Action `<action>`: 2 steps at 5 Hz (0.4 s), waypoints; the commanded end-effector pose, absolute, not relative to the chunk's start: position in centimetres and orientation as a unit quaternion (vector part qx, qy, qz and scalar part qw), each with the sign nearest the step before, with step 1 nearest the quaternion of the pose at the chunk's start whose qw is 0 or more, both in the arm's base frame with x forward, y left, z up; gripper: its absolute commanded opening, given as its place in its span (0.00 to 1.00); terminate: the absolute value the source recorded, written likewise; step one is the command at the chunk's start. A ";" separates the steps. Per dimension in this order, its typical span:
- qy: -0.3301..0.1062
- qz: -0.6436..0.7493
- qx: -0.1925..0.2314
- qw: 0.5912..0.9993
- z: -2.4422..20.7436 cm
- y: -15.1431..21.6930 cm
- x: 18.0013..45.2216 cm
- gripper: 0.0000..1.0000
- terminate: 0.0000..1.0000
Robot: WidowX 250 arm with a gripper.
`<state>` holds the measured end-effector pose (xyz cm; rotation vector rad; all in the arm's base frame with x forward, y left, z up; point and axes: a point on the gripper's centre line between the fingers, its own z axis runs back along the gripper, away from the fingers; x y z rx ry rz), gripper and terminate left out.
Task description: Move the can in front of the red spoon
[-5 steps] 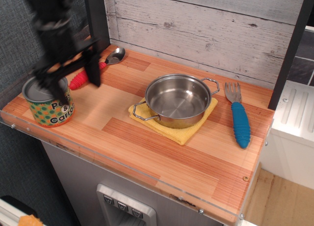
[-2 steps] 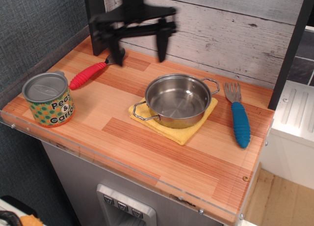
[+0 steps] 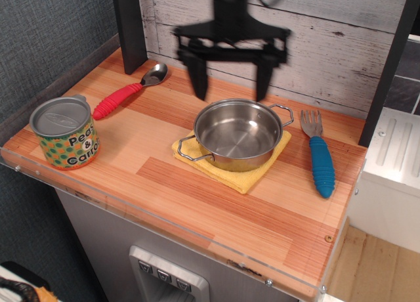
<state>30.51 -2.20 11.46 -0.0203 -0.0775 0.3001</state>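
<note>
The can [image 3: 65,132], with a grey lid and a dotted "Peas & Carrots" label, stands upright at the front left corner of the wooden counter. The red spoon [image 3: 126,92] lies behind it, its red handle pointing toward the can and its silver bowl toward the back wall. My black gripper [image 3: 230,82] hangs in the air above the back rim of the steel pot, far right of the can. Its two fingers are spread wide apart and hold nothing.
A steel two-handled pot [image 3: 237,133] sits on a yellow cloth [image 3: 243,175] at the counter's middle. A blue-handled fork [image 3: 319,154] lies to its right. A dark post [image 3: 129,26] stands at the back left. The counter's front edge [image 3: 164,230] has a clear strip.
My gripper has swung from over the can at the left, past the spoon, to above the pot at the middle. The can stays in place, free of the gripper.
</note>
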 end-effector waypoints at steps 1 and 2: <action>-0.052 0.114 -0.019 0.992 12.6 -2.5 28.7 1.00 0.00; -0.052 0.114 -0.019 0.992 12.6 -2.5 28.7 1.00 1.00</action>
